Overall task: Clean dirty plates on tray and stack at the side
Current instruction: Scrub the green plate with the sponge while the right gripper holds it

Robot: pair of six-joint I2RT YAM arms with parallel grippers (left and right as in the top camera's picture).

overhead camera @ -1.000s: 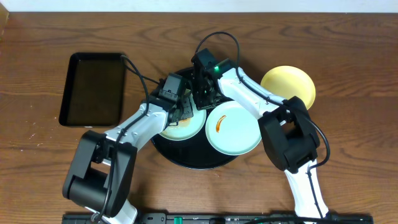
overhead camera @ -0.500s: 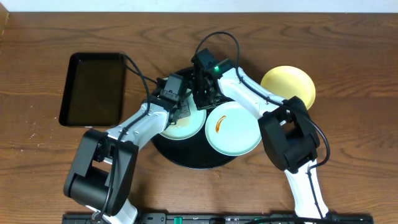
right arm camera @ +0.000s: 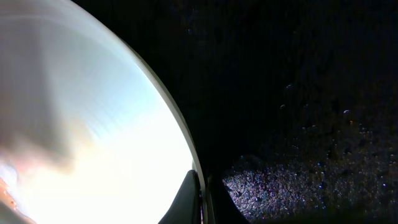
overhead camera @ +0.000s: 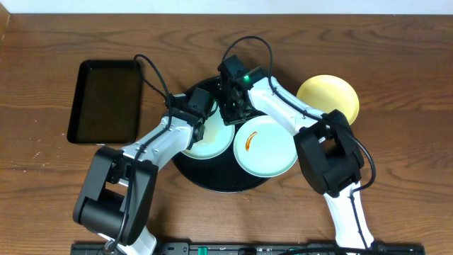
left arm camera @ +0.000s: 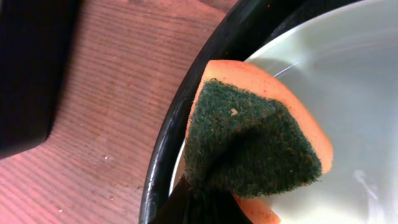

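Two of three plates lay on the tray (overhead camera: pixel 212 181): one mint plate (overhead camera: pixel 212 146), rim pinched by the right end effector (right arm camera: pixel 202 198), under the sponge (left arm camera: pixel 249 143) clamped in the left end effector (left arm camera: pixel 198 205); one smeared mint plate (overhead camera: pixel 267 150) unwashed; the yellow plate (overhead camera: pixel 328 96) aside on the tabletop (overhead camera: pixel 396 57), unstacked.

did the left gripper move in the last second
Yes. In the overhead view the left gripper, shut on the sponge, has slid left across the mint plate, toward the rectangular tray.
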